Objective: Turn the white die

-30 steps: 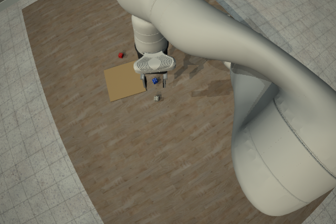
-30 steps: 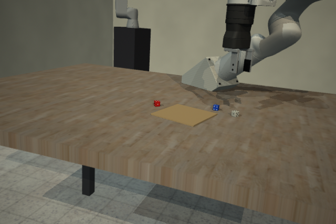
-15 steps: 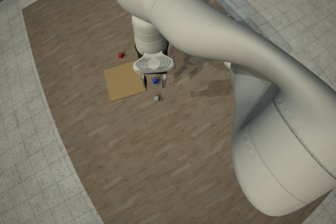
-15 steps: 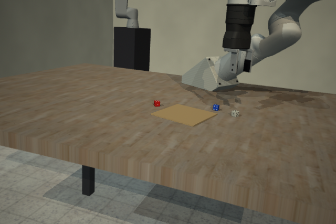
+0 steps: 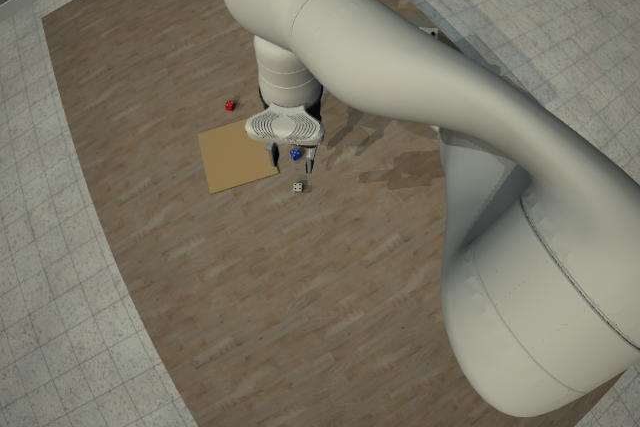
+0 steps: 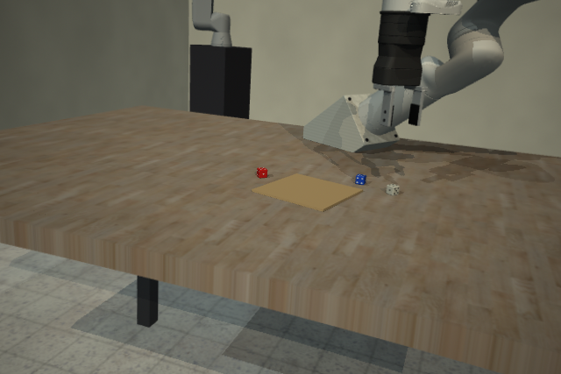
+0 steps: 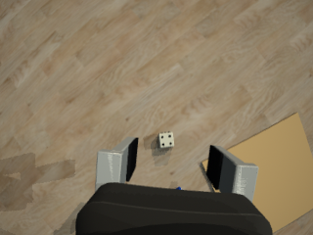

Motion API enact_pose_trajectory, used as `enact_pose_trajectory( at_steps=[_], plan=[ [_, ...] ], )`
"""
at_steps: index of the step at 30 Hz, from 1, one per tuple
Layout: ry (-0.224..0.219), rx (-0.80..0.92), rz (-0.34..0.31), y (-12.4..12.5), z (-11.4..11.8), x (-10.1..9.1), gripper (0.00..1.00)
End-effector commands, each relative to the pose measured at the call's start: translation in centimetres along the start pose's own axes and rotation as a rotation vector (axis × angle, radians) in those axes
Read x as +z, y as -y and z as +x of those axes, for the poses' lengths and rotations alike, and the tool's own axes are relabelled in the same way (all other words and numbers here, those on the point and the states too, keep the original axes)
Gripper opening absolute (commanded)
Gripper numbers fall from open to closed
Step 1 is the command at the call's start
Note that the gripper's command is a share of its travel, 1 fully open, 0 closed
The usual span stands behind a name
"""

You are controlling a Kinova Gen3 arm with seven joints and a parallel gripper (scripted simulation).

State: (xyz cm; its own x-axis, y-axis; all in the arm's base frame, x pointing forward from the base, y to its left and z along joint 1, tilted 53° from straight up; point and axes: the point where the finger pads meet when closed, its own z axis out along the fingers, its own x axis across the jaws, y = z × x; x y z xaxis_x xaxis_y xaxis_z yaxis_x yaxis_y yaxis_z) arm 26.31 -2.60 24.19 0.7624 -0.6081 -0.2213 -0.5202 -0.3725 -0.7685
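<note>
The white die (image 5: pixel 297 187) (image 6: pixel 392 189) (image 7: pixel 166 140) lies on the bare wooden table, a little off the tan mat's (image 5: pixel 232 156) (image 6: pixel 308 191) (image 7: pixel 281 164) near right corner. Its top face seems to show four pips in the wrist view. The blue die (image 5: pixel 294 154) (image 6: pixel 359 179) lies on the table next to the mat's right edge. The red die (image 5: pixel 230 105) (image 6: pixel 261 172) lies beyond the mat's far left corner. My gripper (image 5: pixel 291 168) (image 6: pixel 401 121) (image 7: pixel 172 157) is open and empty. It hangs well above the table, over the white and blue dice, fingers pointing down.
The arm's grey base mount (image 6: pixel 344 127) sits on the table behind the dice. A second arm on a black pedestal (image 6: pixel 220 80) stands beyond the table's far edge. The mat lies flat with nothing on it.
</note>
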Motion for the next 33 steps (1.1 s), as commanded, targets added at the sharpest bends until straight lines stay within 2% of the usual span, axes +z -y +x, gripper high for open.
enact_pose_trajectory(
  at_steps=[1,9,11,26,28,33],
  plan=[
    [0.004,0.051,-0.001,0.1,-0.1,0.3,1.00],
    [0.004,0.311,-0.001,0.4,0.0,1.3,1.00],
    [0.004,0.311,-0.001,0.4,0.0,1.3,1.00],
    [0.004,0.870,-0.002,0.2,0.0,3.2,1.00],
    [0.004,0.870,-0.002,0.2,0.0,3.2,1.00],
    [0.003,1.031,-0.003,0.0,-0.2,3.8,1.00]
  ],
)
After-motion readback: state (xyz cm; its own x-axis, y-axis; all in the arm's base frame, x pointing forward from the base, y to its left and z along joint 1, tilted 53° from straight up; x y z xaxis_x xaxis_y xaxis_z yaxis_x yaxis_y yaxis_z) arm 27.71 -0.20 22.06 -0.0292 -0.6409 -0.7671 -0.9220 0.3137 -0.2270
